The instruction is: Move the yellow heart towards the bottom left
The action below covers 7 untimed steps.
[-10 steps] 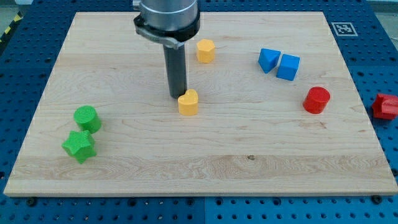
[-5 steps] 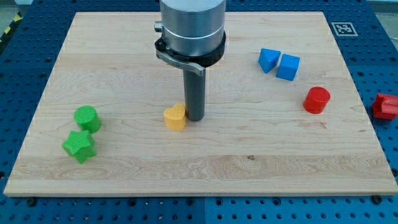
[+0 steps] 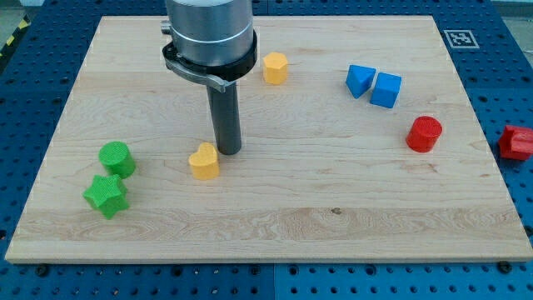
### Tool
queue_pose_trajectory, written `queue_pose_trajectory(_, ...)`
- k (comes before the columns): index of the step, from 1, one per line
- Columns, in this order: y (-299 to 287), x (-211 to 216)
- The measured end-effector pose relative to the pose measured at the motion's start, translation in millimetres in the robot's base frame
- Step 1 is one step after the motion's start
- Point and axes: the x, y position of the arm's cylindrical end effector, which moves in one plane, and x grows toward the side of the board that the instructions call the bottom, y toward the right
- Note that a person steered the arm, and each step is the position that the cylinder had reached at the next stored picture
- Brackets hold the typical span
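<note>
Single view only, set high and looking down at a slant onto the wooden board [image 3: 350, 217] from its near edge, toward twelve o'clock; near enough that board fills the frame.

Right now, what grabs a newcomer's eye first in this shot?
The big grey arm with its dark rod, coming down from the view's top; my tip sits right against the upper right side of the yellow heart, left of centre. Next, the colour clusters: two green blocks at the lower left, two blue blocks at the upper right.
</note>
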Motion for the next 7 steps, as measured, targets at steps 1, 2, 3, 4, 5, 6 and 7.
queue_pose_trajectory(1,-9.8,0.4)
queue_pose_trajectory(2,-22.3,0.4)
queue_pose_trajectory(3,-24.8,4.3)
queue_pose_trajectory(4,-24.8,24.3)
queue_pose_trajectory(5,-31.5,34.9)
queue_pose_trajectory(6,-47.8,38.1)
queue_pose_trajectory(7,-59.8,38.6)
